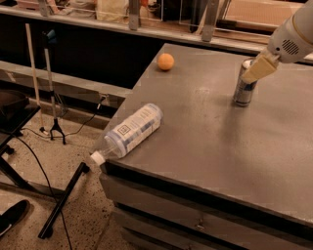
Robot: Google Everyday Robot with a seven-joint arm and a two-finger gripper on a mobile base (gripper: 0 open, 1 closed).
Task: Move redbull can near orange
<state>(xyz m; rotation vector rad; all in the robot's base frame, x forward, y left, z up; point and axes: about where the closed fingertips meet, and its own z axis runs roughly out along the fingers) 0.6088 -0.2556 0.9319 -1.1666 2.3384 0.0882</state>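
The redbull can point(243, 91) stands upright on the grey table point(195, 146) toward its far right; it is slim, silver and blue. The orange point(166, 61) sits near the table's far left corner, well to the left of the can. My gripper point(256, 69) comes in from the upper right on a white arm, and its cream-coloured end lies over the upper right part of the can. The gripper hides the can's top right side.
A clear plastic bottle point(133, 129) with a white cap lies on its side at the table's left edge, its cap sticking out past the edge. A shelf with clutter point(146, 14) runs behind the table. Stands and cables point(54, 127) are on the floor at left.
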